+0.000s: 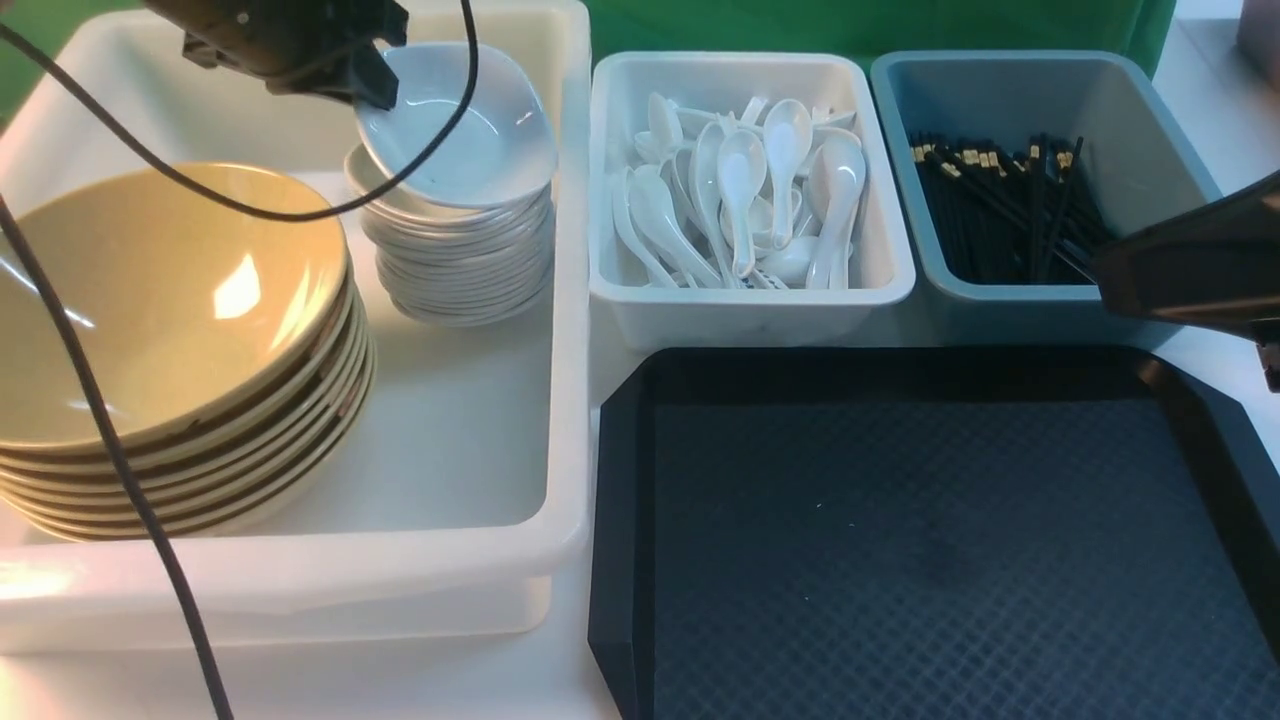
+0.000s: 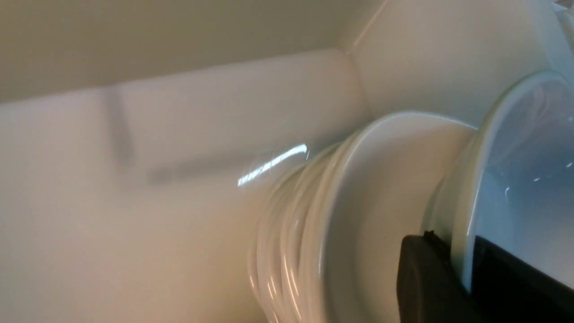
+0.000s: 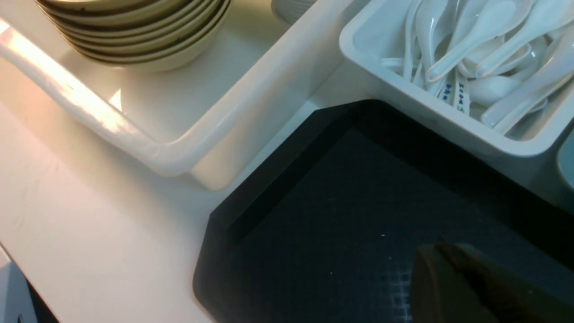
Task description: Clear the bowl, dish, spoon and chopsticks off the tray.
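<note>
Front view is showing the left gripper pinching the small glossy white rounded-square dish, jaws clamped on its thin rim. The dish is hanging tilted right over the stack of matching white dishes inside the big white plastic tub. I can't tell if it's touching the top one yet. I'm thinking the trick is levelling the dish and centring it on the stack before letting go, since that glazed surface is looking slippery and a tilted drop could slide off sideways. The black diamond-textured tray, right of the stack and nearer the camera, is looking bare, and the right gripper is hovering farther right, jaws pressed together on nothing.
</note>
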Tool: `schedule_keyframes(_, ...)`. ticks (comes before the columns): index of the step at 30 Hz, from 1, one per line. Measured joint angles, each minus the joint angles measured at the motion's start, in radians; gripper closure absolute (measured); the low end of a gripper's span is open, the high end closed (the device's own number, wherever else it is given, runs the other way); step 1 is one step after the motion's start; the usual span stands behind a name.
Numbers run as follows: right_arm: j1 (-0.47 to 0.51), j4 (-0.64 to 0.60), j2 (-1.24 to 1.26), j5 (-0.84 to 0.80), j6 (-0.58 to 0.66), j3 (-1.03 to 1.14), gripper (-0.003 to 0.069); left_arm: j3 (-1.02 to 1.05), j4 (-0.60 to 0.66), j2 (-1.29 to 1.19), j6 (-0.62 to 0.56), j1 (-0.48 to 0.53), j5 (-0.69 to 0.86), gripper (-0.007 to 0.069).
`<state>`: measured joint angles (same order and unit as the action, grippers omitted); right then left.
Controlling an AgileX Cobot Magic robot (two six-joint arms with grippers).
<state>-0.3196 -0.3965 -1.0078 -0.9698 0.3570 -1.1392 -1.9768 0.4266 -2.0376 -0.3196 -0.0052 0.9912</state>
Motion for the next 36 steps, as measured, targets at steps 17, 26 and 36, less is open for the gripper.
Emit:
schedule_keyframes(17,0.0,0.001,0.0,-0.01,0.003,0.0,0.0615,0.0,-0.06,0.042,-0.066,0.0,0.017,0.0079)
schedule_keyframes(26,0.0,0.031,0.0,0.016,0.003,-0.017,0.0615,-0.036,-0.213,0.34,0.019,-0.037,0.157,0.0333)
schedule_keyframes(36,0.0,0.048,0.001,0.09,0.014,-0.041,0.0614,0.308,-0.376,0.811,0.09,-0.161,0.267,0.0634)
